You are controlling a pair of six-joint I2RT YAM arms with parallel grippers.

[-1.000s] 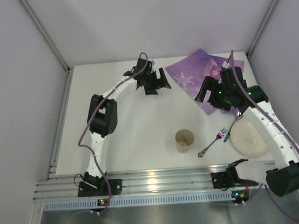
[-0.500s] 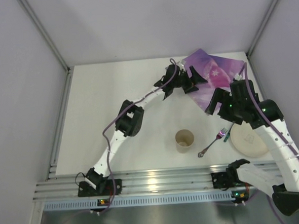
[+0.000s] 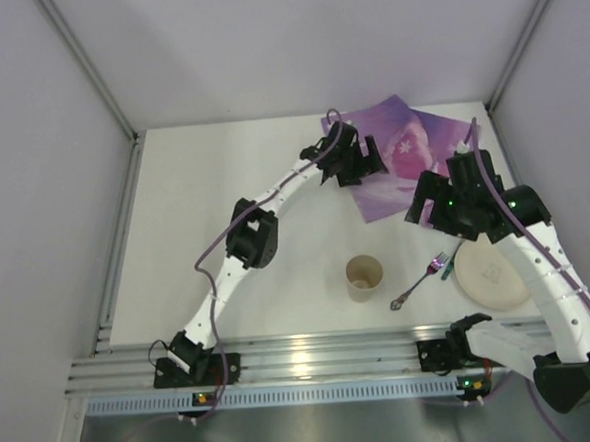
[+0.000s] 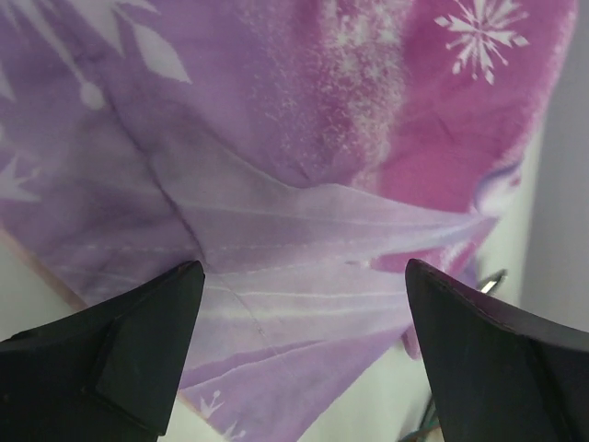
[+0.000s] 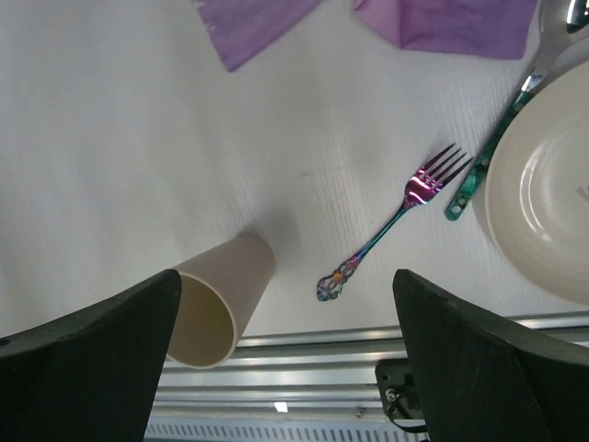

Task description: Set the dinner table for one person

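Placemat (image 3: 388, 190) now farther left under left pincer (image 4: 304, 269), dinner table (image 3: 223, 185) below.

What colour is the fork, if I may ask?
The fork is iridescent, pink-purple tines shading to a bluish handle; clearest in the right wrist view.

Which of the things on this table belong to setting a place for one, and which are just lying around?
Part of the job: dinner table, purple placemat, paper cup, fork, plate, green-handled spoon.

Just there: aluminium rail, enclosure walls. These are fixtures; no loose item looks unrelated.
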